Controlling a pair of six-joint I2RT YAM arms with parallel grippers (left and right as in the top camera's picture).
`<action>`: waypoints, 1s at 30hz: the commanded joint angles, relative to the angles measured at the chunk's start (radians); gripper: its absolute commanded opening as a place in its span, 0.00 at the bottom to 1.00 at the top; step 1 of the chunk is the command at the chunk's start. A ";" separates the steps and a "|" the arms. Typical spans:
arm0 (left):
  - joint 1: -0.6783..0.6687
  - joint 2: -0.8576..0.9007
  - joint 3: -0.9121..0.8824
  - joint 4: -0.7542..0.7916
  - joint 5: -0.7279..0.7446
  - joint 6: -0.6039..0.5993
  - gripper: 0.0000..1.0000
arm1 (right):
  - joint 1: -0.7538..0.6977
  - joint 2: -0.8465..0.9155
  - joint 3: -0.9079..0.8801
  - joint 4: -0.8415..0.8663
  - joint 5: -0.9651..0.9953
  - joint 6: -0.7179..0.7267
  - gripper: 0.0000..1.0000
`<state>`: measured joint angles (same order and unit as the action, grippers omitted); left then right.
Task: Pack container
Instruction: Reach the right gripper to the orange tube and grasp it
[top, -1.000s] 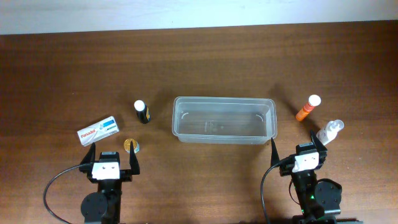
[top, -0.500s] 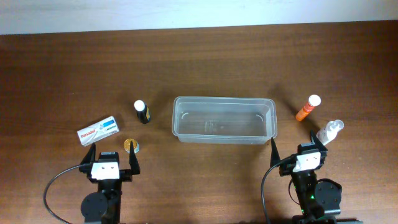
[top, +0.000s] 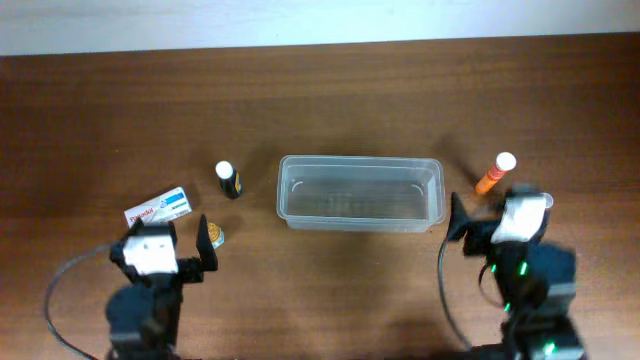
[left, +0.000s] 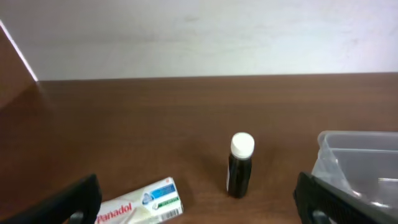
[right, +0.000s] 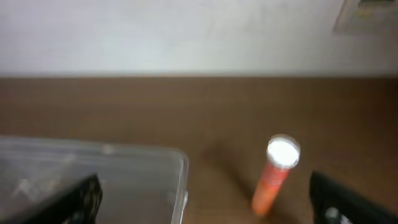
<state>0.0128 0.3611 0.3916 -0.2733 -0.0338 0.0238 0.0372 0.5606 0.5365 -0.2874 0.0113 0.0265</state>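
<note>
The container (top: 360, 160), a clear rectangular tub, stands empty at the table's middle. My left gripper (top: 165, 238) is open and empty, just in front of a white Panadol box (top: 158, 209). In the left wrist view the box (left: 140, 202) lies between the open fingers (left: 199, 208). A dark bottle with a white cap (left: 240, 165) stands beyond, and the tub's corner (left: 357, 140) shows at right. My right gripper (top: 500, 208) is open and empty near an orange tube (top: 494, 173). In the right wrist view the tube (right: 277, 174) stands ahead of the fingers (right: 205, 208), right of the tub (right: 161, 158).
The dark bottle (top: 229, 179) stands left of the tub. A small gold-capped item (top: 212, 236) sits beside my left gripper's right finger. A white wall runs along the table's far edge. The right arm covers the table just below the orange tube.
Both arms have lifted. The left one moved almost straight up. The right one moved toward the orange tube and now hides the white spray bottle.
</note>
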 joint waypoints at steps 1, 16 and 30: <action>0.003 0.185 0.172 -0.079 -0.019 -0.013 0.99 | -0.016 0.202 0.242 -0.114 0.027 0.012 0.98; 0.027 0.895 0.795 -0.612 0.179 -0.013 0.99 | -0.261 1.038 1.114 -0.862 -0.094 0.013 0.98; 0.039 0.969 0.797 -0.611 0.176 -0.012 1.00 | -0.294 1.346 1.111 -0.870 -0.093 0.012 0.99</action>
<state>0.0463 1.3281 1.1690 -0.8825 0.1242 0.0174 -0.2531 1.8626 1.6276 -1.1664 -0.0731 0.0303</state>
